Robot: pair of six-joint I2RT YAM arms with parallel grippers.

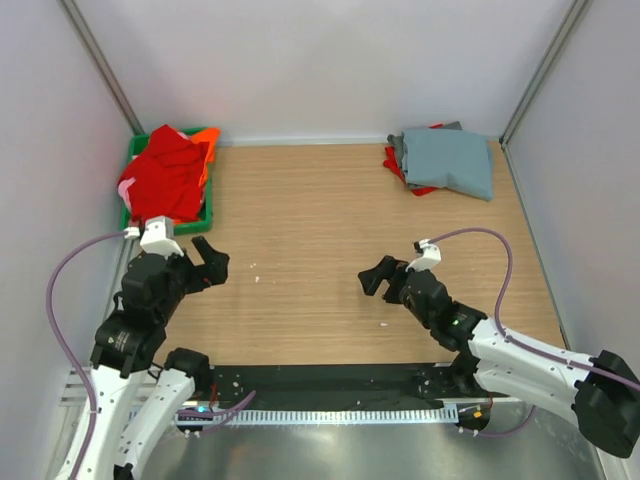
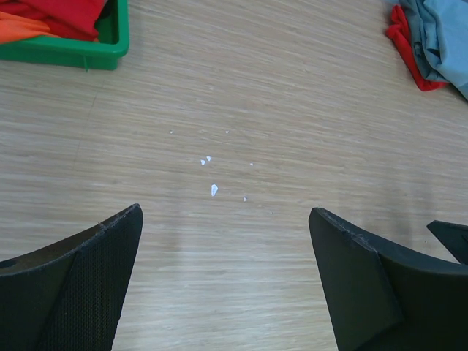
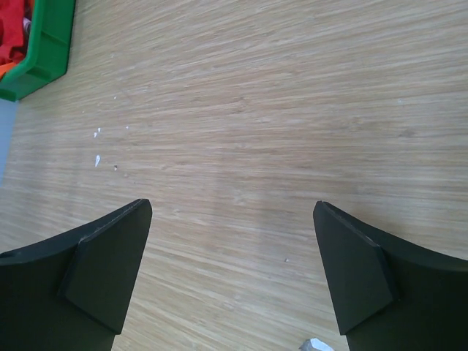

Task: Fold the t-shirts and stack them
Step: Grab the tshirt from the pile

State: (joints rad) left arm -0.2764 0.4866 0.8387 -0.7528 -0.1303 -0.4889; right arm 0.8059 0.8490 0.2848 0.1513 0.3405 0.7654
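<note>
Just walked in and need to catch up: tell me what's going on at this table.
Two robot arms are folding and stacking t-shirts. Neither holds anything now: the left gripper hovers open over the left side of the table and the right gripper hovers open near the middle. Unfolded shirts, a red t-shirt on top with an orange t-shirt showing beside it, are heaped in the green bin at far left. At far right, a folded grey-blue t-shirt lies on a second red t-shirt.

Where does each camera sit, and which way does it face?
Top external: above and behind the robot, looking down on the table; shows left gripper and right gripper.
Left wrist: on its wrist, facing across toward the folded t-shirts; own open fingers below.
Right wrist: on its wrist, facing left toward the green bin; own open fingers below.
Shared: both wrist views catch that bin and white flecks.
</note>
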